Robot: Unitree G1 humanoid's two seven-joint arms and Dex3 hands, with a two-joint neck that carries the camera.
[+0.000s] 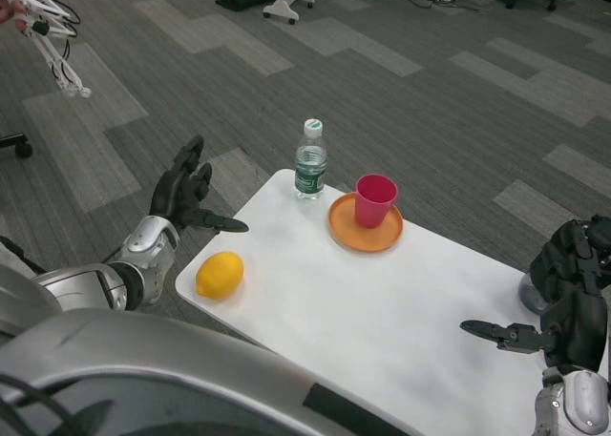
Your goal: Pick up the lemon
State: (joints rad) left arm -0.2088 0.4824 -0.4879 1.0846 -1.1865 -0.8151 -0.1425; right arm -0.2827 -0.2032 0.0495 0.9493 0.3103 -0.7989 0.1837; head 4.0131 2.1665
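Grey carpet tiles [315, 64] in lighter and darker patches cover the floor of the room, and the wheeled feet of white furniture [291, 2] show at the far edge. Nearer stands a white rectangular surface [382, 312], set at an angle so that 1 corner points to the far side.

On the near left part of the surface lies the yellow oval lemon [220, 275], close to the left edge and touched by nothing. At the far corner stands a clear plastic water bottle [310, 162] with a white cap and a green label, upright. Just to the right of it sits a flat round orange plate [366, 228], and an upright pink plastic cup [375, 200] stands on that plate.

The robot's left hand [186, 196], black on a silver forearm, hangs off the left edge of the surface, beyond the lemon and apart from it; its fingers are spread wide, with 1 pointing right toward the surface's edge, and it holds nothing. The right hand [563, 307] is at the near right over the edge of the surface, well apart from the lemon; its fingers are partly curled with 1 stretched out to the left, and it holds nothing.

At the far left top corner a white jointed device with black cables [48, 35], held by a person's hand, is partly in view.
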